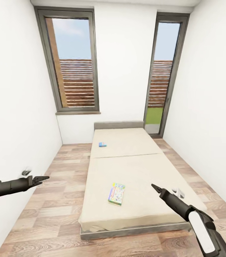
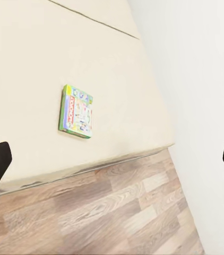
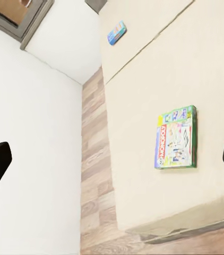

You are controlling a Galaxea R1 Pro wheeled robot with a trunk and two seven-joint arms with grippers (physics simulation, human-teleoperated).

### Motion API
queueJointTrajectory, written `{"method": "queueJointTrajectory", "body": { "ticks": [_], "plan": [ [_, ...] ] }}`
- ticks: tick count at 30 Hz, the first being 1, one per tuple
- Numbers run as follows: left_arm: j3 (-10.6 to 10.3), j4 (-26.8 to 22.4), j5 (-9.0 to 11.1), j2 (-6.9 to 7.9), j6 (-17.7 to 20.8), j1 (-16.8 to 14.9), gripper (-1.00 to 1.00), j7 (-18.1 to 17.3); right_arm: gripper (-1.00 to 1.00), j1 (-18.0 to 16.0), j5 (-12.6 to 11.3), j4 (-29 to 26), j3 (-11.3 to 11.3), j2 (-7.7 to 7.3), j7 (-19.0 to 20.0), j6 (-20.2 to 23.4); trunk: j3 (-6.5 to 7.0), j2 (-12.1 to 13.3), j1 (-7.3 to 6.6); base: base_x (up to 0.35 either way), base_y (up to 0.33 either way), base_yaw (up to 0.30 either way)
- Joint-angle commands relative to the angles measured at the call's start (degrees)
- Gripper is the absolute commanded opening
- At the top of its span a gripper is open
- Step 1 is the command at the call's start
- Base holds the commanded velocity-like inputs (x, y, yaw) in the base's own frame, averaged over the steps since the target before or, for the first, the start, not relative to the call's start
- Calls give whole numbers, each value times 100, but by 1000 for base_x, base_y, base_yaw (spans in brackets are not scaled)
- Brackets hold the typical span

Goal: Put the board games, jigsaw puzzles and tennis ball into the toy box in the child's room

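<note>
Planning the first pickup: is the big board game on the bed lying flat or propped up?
Flat. The board game lies cover-up on the bed, its whole face resting on the mattress.

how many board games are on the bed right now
2. The large pale-green board game lies flat on the near mattress half of the bed; the small blue board game lies on the far half, toward the headboard.

Matt beige cloth bed (image 1: 134,171), wood-plank floor (image 1: 56,200), glossy board game (image 1: 117,193)

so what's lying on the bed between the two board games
Only bare beige mattress and the seam joining its two halves, in the head view. The large pale-green board game lies on the near half, the small blue board game on the far half.
</note>
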Motion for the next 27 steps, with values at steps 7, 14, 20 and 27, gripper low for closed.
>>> {"method": "queueJointTrajectory", "body": {
  "ticks": [7,14,20,27],
  "plan": [
    [22,-2,-2,-208,-99,-5,100,1700,100,-56,-16,16,97,9,-1890,90,-52,-14,4,0,0,-200],
    [27,-2,29,-486,-326,-5,100,3537,100,-182,149,9,735,8,-3535,81,-83,-14,4,0,0,-117],
    [40,-59,53,-684,-421,-5,100,4336,100,-296,617,-31,1313,109,-4409,93,-89,-14,4,0,0,-18],
    [28,-92,58,-727,-448,-24,100,4543,100,-335,802,-85,1588,380,-4678,120,-90,-14,4,0,0,-2]
  ]
}}
